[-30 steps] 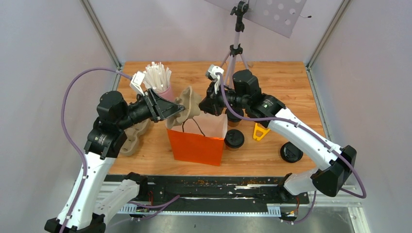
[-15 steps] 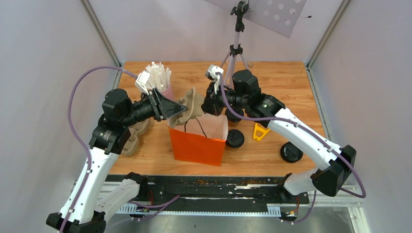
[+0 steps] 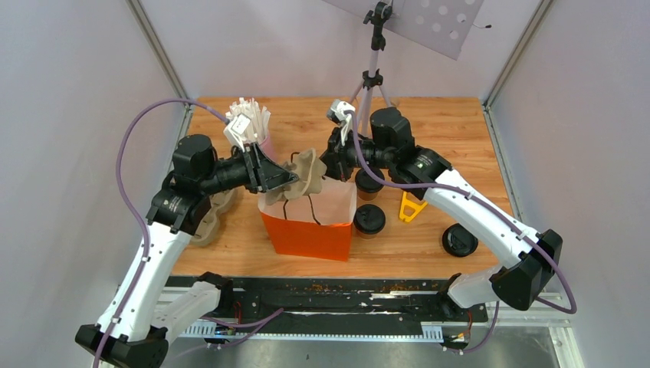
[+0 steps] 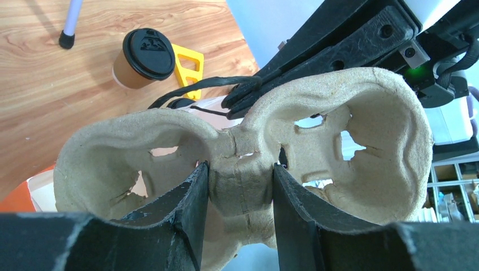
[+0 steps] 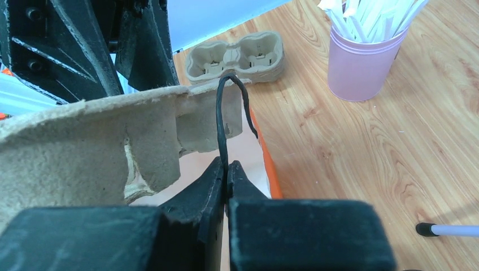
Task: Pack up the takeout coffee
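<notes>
Two takeout coffee cups, kraft brown with black lids, stand right of the bag: one (image 3: 369, 221) close to it, another (image 3: 368, 182) half hidden under my right arm. The left wrist view shows one lidded cup (image 4: 144, 56). My left gripper (image 3: 287, 178) (image 4: 240, 169) is shut on the middle bridge of a pulp cup tray (image 3: 306, 172) (image 4: 373, 113), held tilted over the mouth of the orange bag (image 3: 306, 234). My right gripper (image 3: 328, 165) (image 5: 227, 165) is shut on the bag's black cord handle (image 5: 222, 130), holding it up.
A pink cup of white sticks (image 3: 257, 142) (image 5: 361, 68) stands behind the bag. A second pulp tray (image 3: 207, 222) (image 5: 237, 56) lies at the left. A yellow piece (image 3: 411, 207), a black-lidded cup (image 3: 459, 241) and a tripod (image 3: 372, 77) are on the right and rear.
My left arm has lowered the pulp tray a little over the bag's mouth, turning it slightly. The right gripper has kept its hold on the handle in place.
</notes>
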Controlling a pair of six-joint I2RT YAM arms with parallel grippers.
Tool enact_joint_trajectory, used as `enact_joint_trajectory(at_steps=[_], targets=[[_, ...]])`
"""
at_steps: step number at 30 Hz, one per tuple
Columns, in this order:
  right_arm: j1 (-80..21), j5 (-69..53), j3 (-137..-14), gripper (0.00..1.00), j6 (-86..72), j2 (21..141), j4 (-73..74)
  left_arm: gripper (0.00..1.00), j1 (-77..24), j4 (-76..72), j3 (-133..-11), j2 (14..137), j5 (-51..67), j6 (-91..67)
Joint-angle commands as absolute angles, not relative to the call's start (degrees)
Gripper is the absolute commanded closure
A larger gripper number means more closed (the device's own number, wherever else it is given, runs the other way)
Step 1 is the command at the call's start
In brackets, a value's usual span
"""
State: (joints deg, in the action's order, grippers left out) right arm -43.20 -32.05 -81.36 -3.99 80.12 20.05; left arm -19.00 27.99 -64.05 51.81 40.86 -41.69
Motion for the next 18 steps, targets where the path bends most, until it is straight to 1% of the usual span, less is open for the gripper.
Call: enact_joint_trajectory(at_steps=[1, 4, 9, 14, 16, 18], targets=[[-42.9, -33.1, -81.8, 1.00, -5.0, 79.4, 17.4, 0.57, -19.2, 31.6, -65.7, 49.9, 40.1, -38.4], [-42.6, -32.7, -82.4, 1.00, -6.7, 80.3, 17.7, 0.58, -19.2, 34.4, -64.1, 48.5, 38.3, -37.2], [-42.5, -32.0, -81.2, 1.00, -7.4, 80.4, 17.5, 0.58, -19.2, 40.6, -64.9, 48.1, 34.1, -33.8], [-42.4, -31.2, -80.3, 1.00, -7.2, 79.1, 17.0, 0.58, -19.3, 39.4, -65.1, 48.0, 33.7, -35.4], [-42.4, -29.9, -80.3, 0.91, -7.2, 78.6, 17.7, 0.58, -19.2, 37.2, -64.4, 47.6, 34.5, -37.3], [-42.4, -28.1, -81.1, 0.80, -7.1, 77.7, 19.8, 0.58, -19.2, 35.9, -64.0, 47.3, 34.8, -38.6]])
